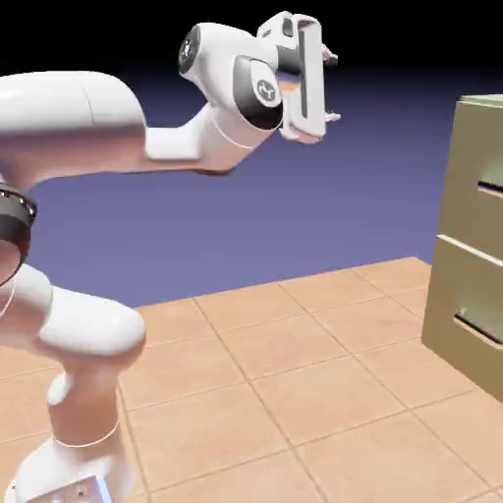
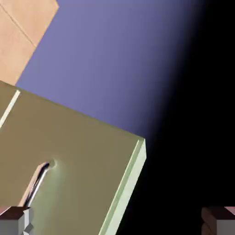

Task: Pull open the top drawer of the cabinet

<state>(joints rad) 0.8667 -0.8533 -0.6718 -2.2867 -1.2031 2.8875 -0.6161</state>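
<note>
Tall pale olive-beige cabinet (image 1: pixel 470 236), exterior view's right edge; top drawer (image 1: pixel 479 167) rigid, probably sliding stiffly, best hooked at its horizontal metal bar handle; two-finger gripper (image 1: pixel 331 88) wide open, empty, well apart

The exterior view looks from beside the white robot arm (image 1: pixel 88 128) toward the tall pale olive-beige cabinet (image 1: pixel 472 236). The hand view faces that cabinet (image 2: pixel 82 156), rolled, from a distance.

Tan tiled floor (image 1: pixel 285 393), the cabinet (image 1: pixel 472 255) upright at its right edge, robot base at left.
</note>
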